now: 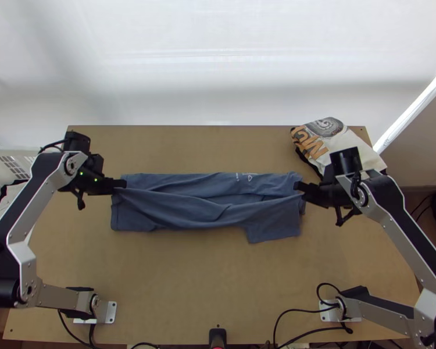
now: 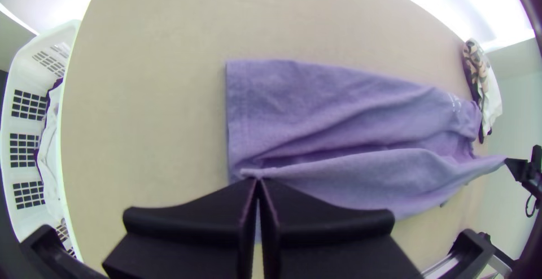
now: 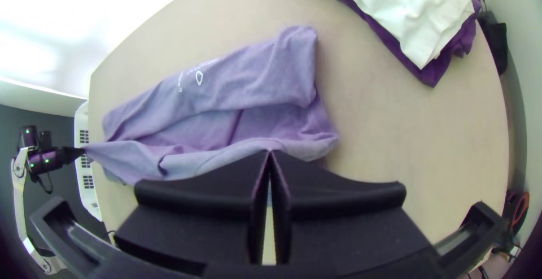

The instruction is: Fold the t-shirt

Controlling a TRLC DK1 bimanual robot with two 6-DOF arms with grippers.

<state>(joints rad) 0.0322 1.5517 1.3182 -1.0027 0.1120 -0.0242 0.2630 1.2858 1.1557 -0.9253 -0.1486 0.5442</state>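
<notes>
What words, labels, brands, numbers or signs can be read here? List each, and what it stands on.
White print on the t-shirt: small marks and an outlined shape; too small to read.
Large orange lettering on the pale cloth: askew and broken off by folds; no whole word can be read.
No other text can be made out.

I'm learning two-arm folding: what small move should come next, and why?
I'd ease the left gripper and right gripper slightly apart: they grip the shirt at opposite ends, and between them it sags in creases, which tension might smooth.
</notes>
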